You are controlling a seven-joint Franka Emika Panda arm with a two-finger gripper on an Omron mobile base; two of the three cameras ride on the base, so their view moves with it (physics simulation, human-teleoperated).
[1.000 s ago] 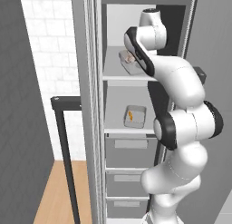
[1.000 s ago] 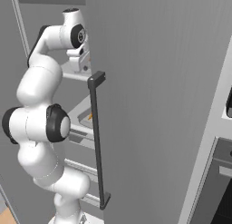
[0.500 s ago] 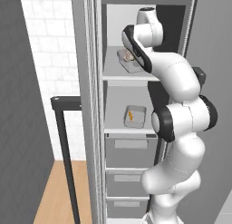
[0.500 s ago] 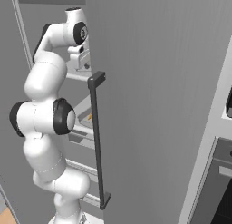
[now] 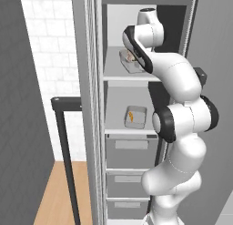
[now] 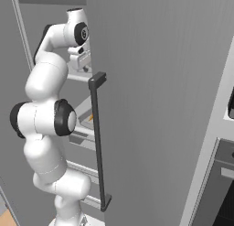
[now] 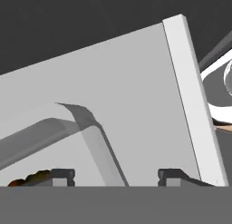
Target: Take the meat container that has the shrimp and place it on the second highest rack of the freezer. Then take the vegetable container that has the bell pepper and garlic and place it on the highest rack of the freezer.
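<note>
The clear vegetable container (image 5: 129,61) rests on the highest freezer rack (image 5: 113,74), with reddish food inside. My gripper (image 7: 115,177) is at that container, open: its two fingertips (image 7: 63,175) stand wide apart, and the container's clear corner wall (image 7: 88,128) rises between them without touching either pad. A bit of red-brown food (image 7: 28,178) shows beside the left fingertip. From the right base view the hand (image 6: 80,60) hangs just over the top rack. On the second highest rack (image 5: 116,126) sits the meat container (image 5: 135,116) with an orange shrimp in it.
The open freezer door (image 6: 151,97) with its dark vertical handle (image 6: 98,138) stands close beside the arm. Grey drawers (image 5: 131,149) fill the freezer below the racks. A second dark handle (image 5: 66,146) stands at the left over the wooden floor (image 5: 54,192).
The jaws have spread from nearly shut to wide apart, around the wall of the vegetable container on the highest rack. The elbow has drifted a little; the hand stays at the rack.
</note>
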